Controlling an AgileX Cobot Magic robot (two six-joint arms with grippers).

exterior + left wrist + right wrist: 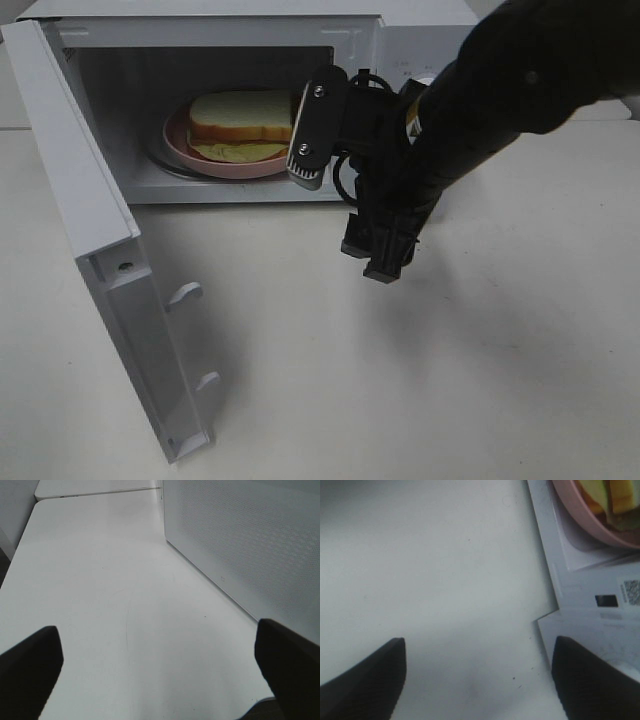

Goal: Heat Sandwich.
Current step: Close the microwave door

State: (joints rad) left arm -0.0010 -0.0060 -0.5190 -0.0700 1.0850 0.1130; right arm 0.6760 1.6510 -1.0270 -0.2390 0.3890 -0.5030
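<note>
The left end effector is hovering low over the white surface, its fingers spread wide with nothing between them. A white perforated panel is standing on the surface just beside it; I cannot tell whether that is the door's outer face or a side wall.

Next along, the microwave door is hanging fully open, swung out toward the front left, its inner face turned to the room. Behind it the white microwave is sitting on the surface with its chamber exposed. Inside, a round pink plate is resting on the chamber floor, and the sandwich is lying on that plate, white bread on top with yellow-green filling peeking out at the front edge.

To the right of the plate, the black right arm is reaching in from the upper right and crossing in front of the microwave's control side. The right end effector is pointing down at the surface just outside the chamber's mouth, clear of the plate. Its wrist view is showing the fingers standing wide apart, gripping nothing, with bare surface between them and the plate's rim off to one side.
</note>
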